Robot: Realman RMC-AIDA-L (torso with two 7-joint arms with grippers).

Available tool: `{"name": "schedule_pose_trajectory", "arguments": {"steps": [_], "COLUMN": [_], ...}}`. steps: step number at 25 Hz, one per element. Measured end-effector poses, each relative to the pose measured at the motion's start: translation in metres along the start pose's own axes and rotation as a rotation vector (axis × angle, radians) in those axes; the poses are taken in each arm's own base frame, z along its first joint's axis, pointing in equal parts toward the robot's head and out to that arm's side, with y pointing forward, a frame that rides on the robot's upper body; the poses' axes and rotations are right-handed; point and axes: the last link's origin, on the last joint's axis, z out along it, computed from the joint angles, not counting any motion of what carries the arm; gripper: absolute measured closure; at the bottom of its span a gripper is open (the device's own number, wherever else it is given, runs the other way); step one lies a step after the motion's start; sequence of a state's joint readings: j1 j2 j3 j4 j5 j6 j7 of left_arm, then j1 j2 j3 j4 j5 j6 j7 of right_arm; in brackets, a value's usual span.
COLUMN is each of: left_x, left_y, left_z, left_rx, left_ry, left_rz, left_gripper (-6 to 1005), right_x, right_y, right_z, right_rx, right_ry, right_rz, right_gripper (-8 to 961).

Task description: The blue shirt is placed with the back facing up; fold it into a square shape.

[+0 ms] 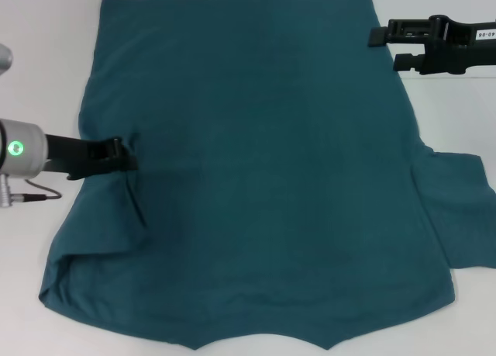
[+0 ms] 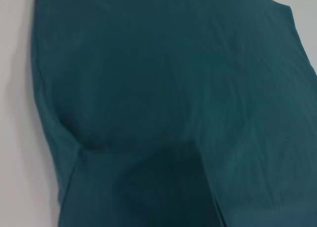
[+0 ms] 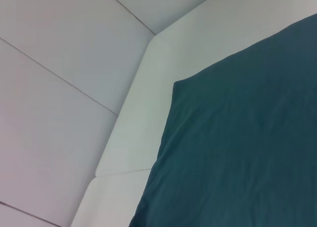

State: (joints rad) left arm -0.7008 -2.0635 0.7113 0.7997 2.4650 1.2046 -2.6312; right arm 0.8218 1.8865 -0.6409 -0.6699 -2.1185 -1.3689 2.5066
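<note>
Head view shows the blue shirt [image 1: 263, 178] spread on the white bench [image 1: 39, 92], left sleeve tucked; left gripper [image 1: 128, 156] fingers clamp that sleeve's end. Right gripper [image 1: 377, 36] hovers by the far hem corner, fingers open; next it likely needs lowering to grip there.

White table [image 1: 46, 53] with rounded corner, pale panelled floor [image 3: 54, 113]
</note>
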Motion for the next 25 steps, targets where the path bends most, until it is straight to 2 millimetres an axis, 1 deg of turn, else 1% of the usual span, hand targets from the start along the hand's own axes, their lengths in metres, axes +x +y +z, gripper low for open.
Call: {"name": "schedule_pose_trajectory", "arguments": {"steps": [4, 7, 10, 13, 17, 21, 23, 24, 25], "left_x": [0.001, 0.001, 0.001, 0.002, 0.004, 0.001, -0.006, -0.013, -0.014], "left_y": [0.001, 0.001, 0.006, 0.007, 0.009, 0.013, 0.009, 0.003, 0.002], "left_z": [0.009, 0.011, 0.018, 0.018, 0.010, -0.002, -0.012, -0.021, -0.022], "left_rx": [0.035, 0.042, 0.039, 0.038, 0.007, -0.085, -0.136, -0.173, -0.182], "left_ry": [0.011, 0.019, 0.014, 0.010, 0.034, 0.073, 0.101, 0.123, 0.126], "left_rz": [-0.004, -0.009, 0.000, 0.003, 0.023, 0.084, 0.135, 0.166, 0.173], "left_gripper": [1000, 1000, 1001, 951, 885, 819, 783, 765, 747], "right_x": [0.001, 0.002, 0.003, 0.003, 0.003, 0.003, 0.003, 0.003, 0.003], "right_y": [-0.001, -0.001, -0.002, -0.002, -0.002, -0.001, -0.001, -0.001, -0.002], "right_z": [-0.001, -0.001, -0.001, -0.001, -0.001, -0.002, -0.002, -0.002, -0.003], "right_rx": [-0.002, -0.002, -0.002, -0.003, -0.002, -0.004, -0.005, -0.004, -0.003], "right_ry": [0.003, 0.005, 0.006, 0.007, 0.007, 0.009, 0.010, 0.009, 0.009], "right_rz": [0.003, 0.006, 0.007, 0.008, 0.006, -0.003, -0.006, -0.006, -0.004], "right_gripper": [40, 41, 41, 41, 41, 41, 41, 41, 41]}}
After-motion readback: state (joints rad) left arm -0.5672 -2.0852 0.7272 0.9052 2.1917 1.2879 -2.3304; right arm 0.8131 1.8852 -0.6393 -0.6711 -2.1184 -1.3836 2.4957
